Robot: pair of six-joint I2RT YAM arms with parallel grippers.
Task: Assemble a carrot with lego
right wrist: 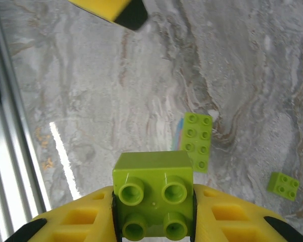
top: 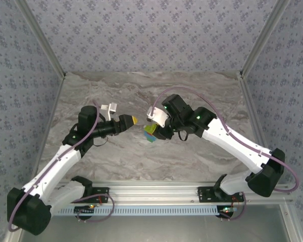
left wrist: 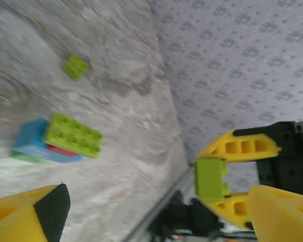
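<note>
Right tool is clamped on a lime-green lego brick, studs facing the wrist camera at bottom centre of that frame; the lower edge crops the tool. Left tool is spread wide with nothing in it, its yellow fingers poking in at the bottom corners, mostly cropped. The half-built carrot lies on the surface, centre-left in the blurry left wrist view: lime plate over blue, red and green. From the right wrist the lime top hides most of that. A loose lime brick sits well apart, upper left in the left wrist view. In the top view the carrot's a tiny colour blob, hard to read.
</note>
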